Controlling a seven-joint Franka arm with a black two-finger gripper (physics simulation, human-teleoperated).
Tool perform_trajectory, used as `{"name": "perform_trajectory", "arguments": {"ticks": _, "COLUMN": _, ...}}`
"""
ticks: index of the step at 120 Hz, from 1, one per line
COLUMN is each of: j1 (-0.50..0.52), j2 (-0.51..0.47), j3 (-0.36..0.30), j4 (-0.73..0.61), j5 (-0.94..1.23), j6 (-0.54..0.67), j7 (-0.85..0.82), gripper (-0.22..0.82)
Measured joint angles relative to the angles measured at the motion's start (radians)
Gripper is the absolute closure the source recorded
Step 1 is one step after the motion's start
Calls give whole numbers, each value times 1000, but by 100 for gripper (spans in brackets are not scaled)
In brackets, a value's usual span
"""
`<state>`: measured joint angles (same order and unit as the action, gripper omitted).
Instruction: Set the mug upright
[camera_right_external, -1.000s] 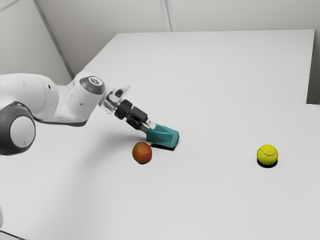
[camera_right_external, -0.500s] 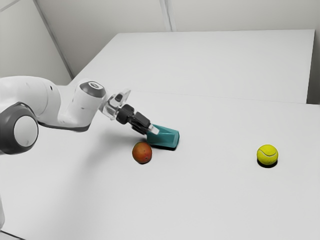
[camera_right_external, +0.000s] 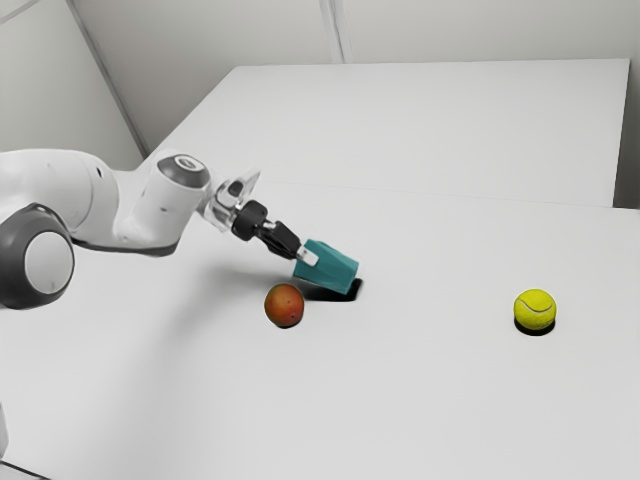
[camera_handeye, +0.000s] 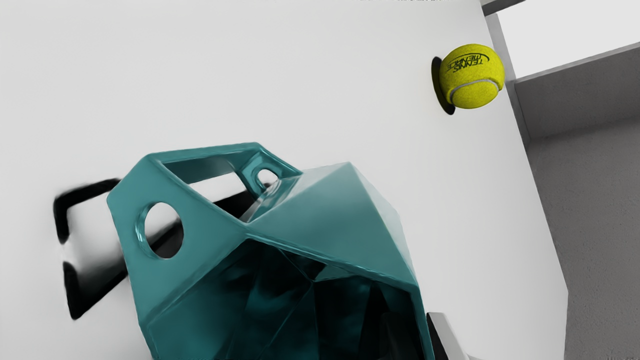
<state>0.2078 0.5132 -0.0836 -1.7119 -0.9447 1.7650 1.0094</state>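
The smooth white counter (camera_right_external: 420, 400) is crossed by a thin, faint line; beyond it the white surface runs on to a straight far edge. Directly on the counter lies a round, orange-red, fruit-like thing (camera_right_external: 284, 306) with a greenish tinge near its top. Just beside it, toward the exterior view's right, a dark angular shadow (camera_right_external: 352, 294) falls on the white. Well apart, farther toward the exterior view's right, rests a bright yellow, fuzzy tennis ball (camera_right_external: 535, 308) with a pale curved seam, dark lettering in the wrist view and a dark shadow against its base.
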Motion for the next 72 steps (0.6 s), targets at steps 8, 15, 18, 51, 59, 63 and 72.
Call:
{"name": "perform_trajectory", "arguments": {"ticks": 8, "j1": -6, "j2": -29, "j3": 1, "j4": 3, "j5": 18, "j6": 3, "j7": 1, "gripper": 77}}
{"name": "perform_trajectory", "arguments": {"ticks": 15, "j1": -7, "j2": -52, "j3": 1, "j4": 3, "j5": 45, "j6": 7, "j7": 1, "gripper": 78}}
{"name": "perform_trajectory", "arguments": {"ticks": 18, "j1": -8, "j2": -64, "j3": 1, "j4": 3, "j5": 63, "j6": 9, "j7": 0, "gripper": 78}}
{"name": "perform_trajectory", "arguments": {"ticks": 51, "j1": -35, "j2": -243, "j3": -19, "j4": -30, "j5": 410, "j6": 70, "j7": -81, "gripper": 79}}
{"name": "perform_trajectory", "arguments": {"ticks": 59, "j1": -37, "j2": -285, "j3": -37, "j4": -54, "j5": 496, "j6": 88, "j7": -116, "gripper": 79}}
{"name": "perform_trajectory", "arguments": {"ticks": 63, "j1": -37, "j2": -300, "j3": -43, "j4": -66, "j5": 527, "j6": 96, "j7": -133, "gripper": 79}}
{"name": "perform_trajectory", "arguments": {"ticks": 72, "j1": -37, "j2": -336, "j3": -54, "j4": -99, "j5": 587, "j6": 121, "j7": -169, "gripper": 79}}
